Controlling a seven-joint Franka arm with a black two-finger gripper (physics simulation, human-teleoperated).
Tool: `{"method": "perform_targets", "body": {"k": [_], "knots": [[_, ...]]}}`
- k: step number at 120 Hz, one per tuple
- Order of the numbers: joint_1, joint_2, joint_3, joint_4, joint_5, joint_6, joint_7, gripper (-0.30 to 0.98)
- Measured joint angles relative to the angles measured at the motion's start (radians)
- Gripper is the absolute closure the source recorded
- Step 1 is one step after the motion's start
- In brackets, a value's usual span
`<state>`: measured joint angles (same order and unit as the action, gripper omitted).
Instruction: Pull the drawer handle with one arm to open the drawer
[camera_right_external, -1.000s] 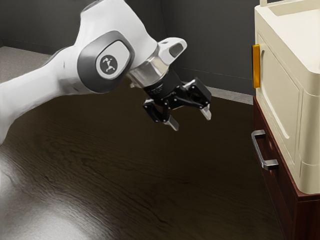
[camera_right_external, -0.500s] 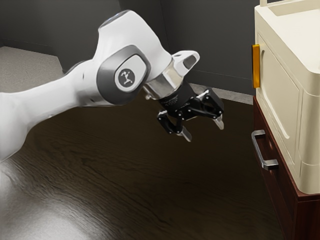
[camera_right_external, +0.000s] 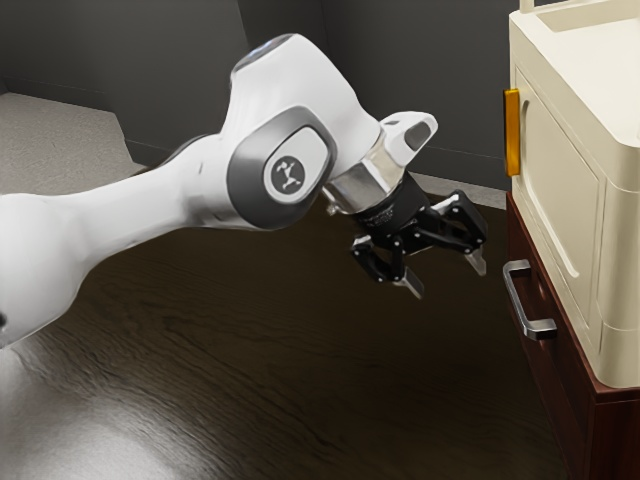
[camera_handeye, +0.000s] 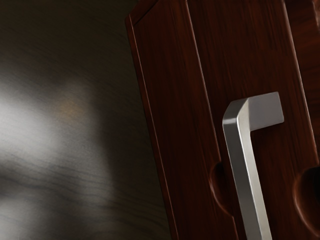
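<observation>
Gripper: while its fingers are standing apart with nothing between them, it is hanging near the handle, not touching it.
Handle: this metal bar is standing off from the drawer front, running along below the cabinet's upper edge; one mounting foot is showing in the wrist view.
Drawer front: it is apparently sitting shut, so the step in hand is probably the approach, with the grasp and pull still needing doing.
Fingers: they are seemingly spreading across the bar's line; the reach is calling for one on each side, keeping the bar midway between them.
Mounting foot: the grip is best landing clear of it, toward the bar's middle, for an even pull.
Cream body: it is rising above the cabinet's upper edge, so a high path could be risking a bump.
Pull: it is wanting a firm closing first, then a slow, straight draw away from the cabinet.
</observation>
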<state>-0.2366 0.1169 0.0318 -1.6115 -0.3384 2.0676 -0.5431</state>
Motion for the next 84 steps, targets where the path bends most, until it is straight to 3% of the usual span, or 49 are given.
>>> {"method": "perform_targets", "body": {"k": [84], "knots": [[0.001,0.097,-0.059,0.084,0.002,0.049,-0.015,0.26]]}}
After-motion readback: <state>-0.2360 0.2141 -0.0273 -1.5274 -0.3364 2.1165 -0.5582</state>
